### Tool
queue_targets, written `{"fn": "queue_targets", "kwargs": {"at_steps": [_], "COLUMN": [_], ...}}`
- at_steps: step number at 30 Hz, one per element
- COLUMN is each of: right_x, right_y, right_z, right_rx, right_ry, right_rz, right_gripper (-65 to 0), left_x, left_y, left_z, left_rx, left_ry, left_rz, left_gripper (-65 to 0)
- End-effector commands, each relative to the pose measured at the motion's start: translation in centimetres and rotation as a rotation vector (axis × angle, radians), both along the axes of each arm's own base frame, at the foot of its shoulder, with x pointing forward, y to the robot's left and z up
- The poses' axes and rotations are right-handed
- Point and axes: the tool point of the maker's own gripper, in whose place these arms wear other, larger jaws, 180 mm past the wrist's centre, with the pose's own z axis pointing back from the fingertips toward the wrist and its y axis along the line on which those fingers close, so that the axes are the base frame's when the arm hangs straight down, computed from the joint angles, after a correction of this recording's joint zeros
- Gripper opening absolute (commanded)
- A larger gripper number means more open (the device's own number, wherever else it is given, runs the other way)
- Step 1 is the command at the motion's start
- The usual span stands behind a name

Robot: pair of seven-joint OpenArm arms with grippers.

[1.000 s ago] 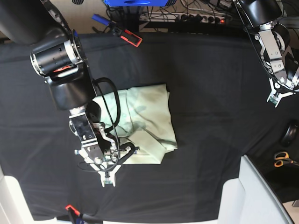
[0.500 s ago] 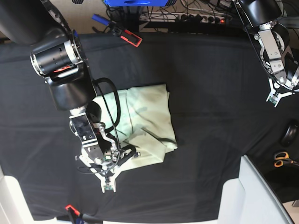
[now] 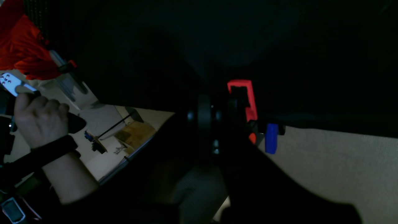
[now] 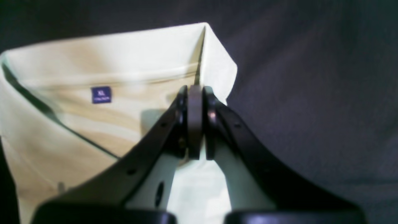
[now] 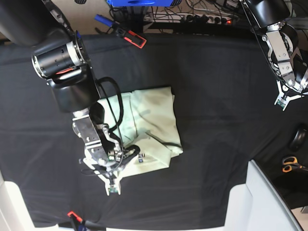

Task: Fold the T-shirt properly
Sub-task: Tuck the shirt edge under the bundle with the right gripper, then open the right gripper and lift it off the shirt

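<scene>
Black cloth (image 5: 216, 96) covers the whole table, and one T-shirt (image 5: 154, 120) lies near its middle, already folded into a compact block. Two arms are in view. The right gripper (image 5: 112, 188) sits low at the shirt's near edge; in its wrist view the tips (image 4: 194, 121) are pressed together with a fold of cloth pinched between them, the folded corner and its small blue tag (image 4: 101, 94) lying just beyond. That placement reads as tugging the edge rather than lifting it. The left gripper (image 5: 283, 102) hangs well apart at the table's far side, fingers together and holding nothing (probably parked out of the way). One pair of scissors (image 5: 290, 165) lies beside the table edge.
</scene>
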Motion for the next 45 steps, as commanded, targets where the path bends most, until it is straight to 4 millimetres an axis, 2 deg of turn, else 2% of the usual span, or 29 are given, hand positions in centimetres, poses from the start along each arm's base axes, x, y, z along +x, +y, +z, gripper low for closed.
{"fn": "queue_targets", "kwargs": {"at_steps": [1, 3, 9, 16, 18, 21, 23, 24, 27, 30, 34, 36, 38, 39, 41, 42, 45], "right_x": [2.0, 1.9, 2.5, 2.7, 2.7, 2.8, 3.3, 3.5, 4.0, 4.7, 4.0, 2.8, 1.3, 0.3, -1.5, -2.4, -5.2], "right_y": [0.9, 0.8, 0.9, 2.4, 2.7, 2.7, 2.7, 2.6, 2.5, 1.2, -0.2, -0.7, -0.6, -0.9, -1.1, -1.2, -1.0], "right_z": [2.4, 1.9, 2.5, 3.0, 3.1, 3.2, 4.4, 4.9, 6.1, 7.7, 9.3, 9.2, 8.8, 8.1, 7.1, 6.4, 4.6], "right_rx": [0.018, 0.014, 0.019, 0.055, 0.06, 0.062, 0.068, 0.071, 0.074, 0.059, 0.061, 0.061, 0.071, 0.067, 0.069, 0.07, 0.082], "right_ry": [-0.075, -0.072, -0.129, -0.148, -0.15, -0.154, -0.188, -0.202, -0.233, -0.281, -0.335, -0.309, -0.27, -0.241, -0.201, -0.182, -0.141], "right_rz": [0.007, 0.008, 0.01, 0.095, 0.098, 0.095, 0.093, 0.092, 0.082, 0.004, -0.025, -0.028, -0.025, -0.025, -0.025, -0.025, -0.026], "right_gripper": [-65.0, -65.0, -65.0, -64.6, -58.8, -41.1, -30.9, -29.2, -29.2, -29.2, -29.2, -29.3, -34.7, -41.4, -59.3, -65.0, -63.3], "left_x": [0.5, 0.5, 0.5, 0.6, 0.6, 0.6, 0.7, 0.7, 0.6, 0.6, 0.7, 0.8, 0.9, 1.0, 1.6, 2.0, 3.2], "left_y": [0.9, 0.9, 0.9, 0.9, 0.9, 0.9, 0.8, 0.8, 0.8, 0.8, 0.2, 0.1, 0.0, -0.3, -1.3, -1.9, -3.7], "left_z": [1.3, 1.3, 1.3, 1.4, 1.4, 1.4, 1.4, 1.4, 1.4, 1.4, 1.0, 1.1, 1.0, 0.7, 0.5, 0.3, -0.3], "left_rx": [0.043, 0.043, 0.043, 0.043, 0.043, 0.042, 0.041, 0.041, 0.041, 0.041, 0.025, 0.023, 0.017, 0.007, 0.001, -0.003, -0.018], "left_ry": [-0.021, -0.021, -0.021, -0.023, -0.023, -0.024, -0.026, -0.026, -0.024, -0.024, -0.031, -0.035, -0.037, -0.038, -0.037, -0.032, -0.019], "left_rz": [0.004, 0.004, 0.004, 0.004, 0.004, 0.005, 0.005, 0.005, 0.005, 0.005, 0.006, 0.006, 0.006, 0.005, -0.024, -0.046, -0.112], "left_gripper": [-65.0, -65.0, -65.0, -65.0, -65.0, -65.0, -65.0, -65.0, -65.0, -65.0, -65.0, -65.0, -65.0, -65.0, -65.0, -65.0, -65.0]}}
